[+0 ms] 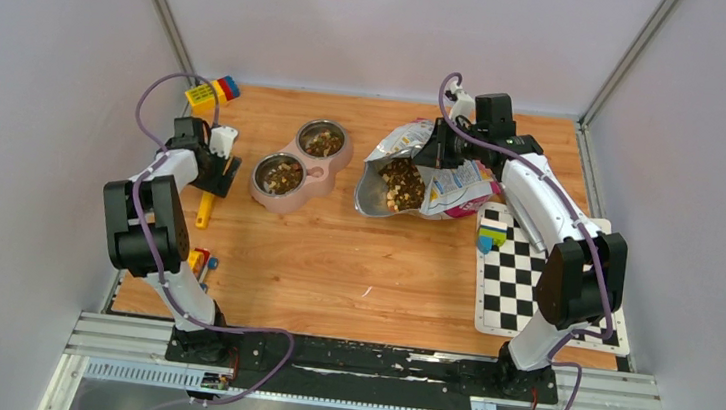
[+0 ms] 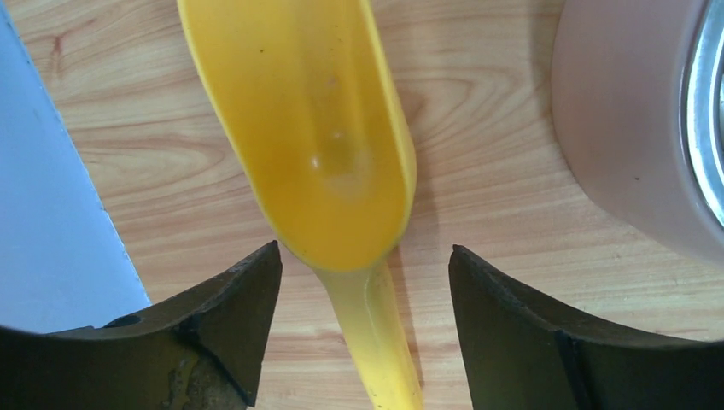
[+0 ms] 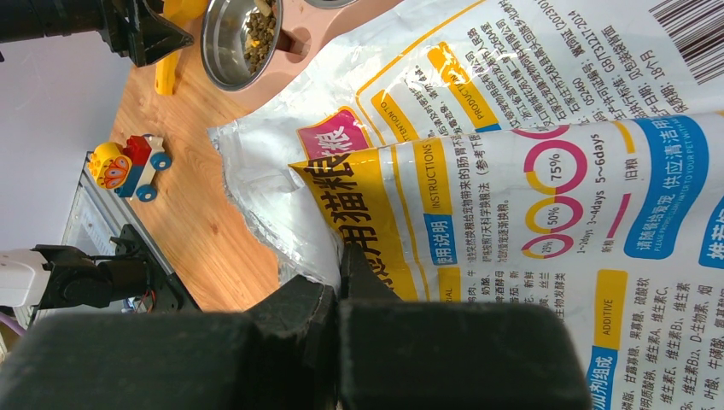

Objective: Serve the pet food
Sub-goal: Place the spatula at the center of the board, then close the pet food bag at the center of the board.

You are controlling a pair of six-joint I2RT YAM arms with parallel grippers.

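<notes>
Left gripper (image 2: 365, 256): jaws spread wide either side of the yellow scoop (image 2: 316, 145) handle, gripping nothing. Right gripper (image 3: 340, 282): clamped on the bag (image 3: 512, 196) edge. Pet food (image 1: 401, 184) in the open bag and both wells of the pink bowl (image 1: 317, 173)

Bends the left arm (image 1: 152, 220) sharply at the elbow, forearm reaching forward, with the left gripper (image 2: 365, 249) aimed down at a slant and jaws spread wide, gripping nothing. Stretches the right arm (image 1: 549, 213) forward and inward, right gripper (image 3: 340, 282) pinched tight on an edge of the pet food bag (image 3: 512, 213).
</notes>
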